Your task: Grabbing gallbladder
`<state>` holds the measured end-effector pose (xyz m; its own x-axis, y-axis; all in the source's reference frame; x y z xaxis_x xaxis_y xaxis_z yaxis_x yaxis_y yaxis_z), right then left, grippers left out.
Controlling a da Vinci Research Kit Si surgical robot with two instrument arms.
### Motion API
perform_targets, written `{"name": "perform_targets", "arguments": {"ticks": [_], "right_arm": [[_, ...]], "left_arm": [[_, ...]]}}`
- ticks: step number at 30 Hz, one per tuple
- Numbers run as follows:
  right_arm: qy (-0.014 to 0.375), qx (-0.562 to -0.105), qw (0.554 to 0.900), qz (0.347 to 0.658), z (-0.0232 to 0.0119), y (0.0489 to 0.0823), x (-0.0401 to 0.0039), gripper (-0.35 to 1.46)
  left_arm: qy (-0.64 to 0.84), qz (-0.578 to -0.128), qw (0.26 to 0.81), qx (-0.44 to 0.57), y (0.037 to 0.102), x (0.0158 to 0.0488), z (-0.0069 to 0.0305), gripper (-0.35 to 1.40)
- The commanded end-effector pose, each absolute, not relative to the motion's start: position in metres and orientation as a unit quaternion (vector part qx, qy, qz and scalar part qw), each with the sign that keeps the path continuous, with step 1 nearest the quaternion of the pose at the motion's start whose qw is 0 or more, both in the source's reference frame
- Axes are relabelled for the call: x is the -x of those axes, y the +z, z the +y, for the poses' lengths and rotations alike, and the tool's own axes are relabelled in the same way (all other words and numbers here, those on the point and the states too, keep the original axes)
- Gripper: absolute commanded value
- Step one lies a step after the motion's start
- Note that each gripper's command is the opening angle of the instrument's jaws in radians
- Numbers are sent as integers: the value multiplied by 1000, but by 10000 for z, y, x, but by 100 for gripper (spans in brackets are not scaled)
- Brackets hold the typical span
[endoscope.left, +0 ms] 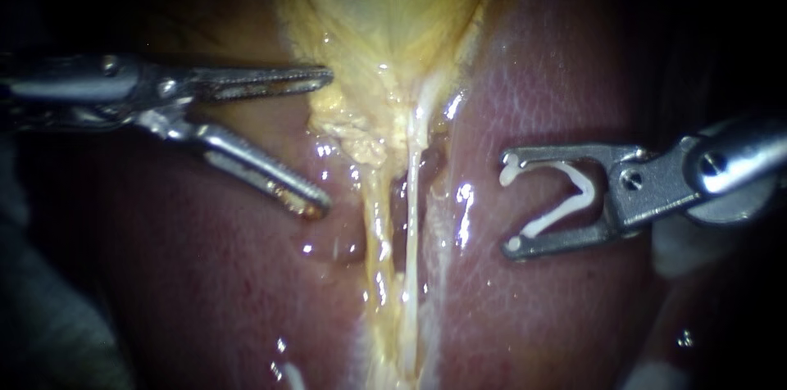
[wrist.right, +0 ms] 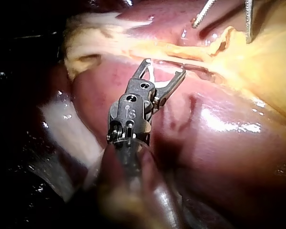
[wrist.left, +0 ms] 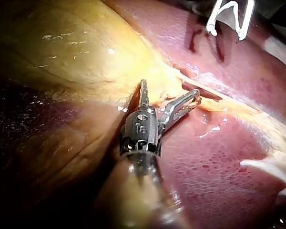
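1. The left instrument (endoscope.left: 324, 140), a slender grey metal shaft with two long toothed jaws, is holding those jaws spread wide and gripping nothing.
2. The pale yellow, glistening sac of the gallbladder (endoscope.left: 385, 21) is lying in the upper middle of the endoscope view, narrowing into lumpy yellow fat between two lobes of dark red, wet liver (endoscope.left: 205, 275).
3. One jaw of the left instrument is pointing at the gallbladder's edge, its tip just beside the yellow tissue; whether it is touching cannot be told. The other jaw is hovering over the liver.
4. In the left wrist view, the left instrument (wrist.left: 169, 88) is straddling the fatty neck of the gallbladder (wrist.left: 76, 52) with its jaws apart.
5. The right instrument (endoscope.left: 510, 206), a grey shaft with short hooked jaws, is sitting well apart over the liver, carrying a white V-shaped clip (endoscope.left: 566, 197) seated against both jaws.
6. Two thin, pale yellow tubes (endoscope.left: 410, 234) are running down from the gallbladder's neck, between the two instruments.
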<state>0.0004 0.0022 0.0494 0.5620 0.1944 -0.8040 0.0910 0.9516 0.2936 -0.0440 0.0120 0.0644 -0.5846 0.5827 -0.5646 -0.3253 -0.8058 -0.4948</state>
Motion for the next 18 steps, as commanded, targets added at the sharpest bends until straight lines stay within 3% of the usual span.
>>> {"name": "perform_targets", "arguments": {"ticks": [1,5,18], "right_arm": [[29,-153,870,467,22,495,-3,50],[29,-153,870,467,22,494,-3,50],[29,-153,870,467,22,494,-3,50]], "left_arm": [[874,-173,262,372,646,441,121,77],[874,-179,271,362,648,442,122,61],[876,-183,294,334,646,437,121,-18]]}}
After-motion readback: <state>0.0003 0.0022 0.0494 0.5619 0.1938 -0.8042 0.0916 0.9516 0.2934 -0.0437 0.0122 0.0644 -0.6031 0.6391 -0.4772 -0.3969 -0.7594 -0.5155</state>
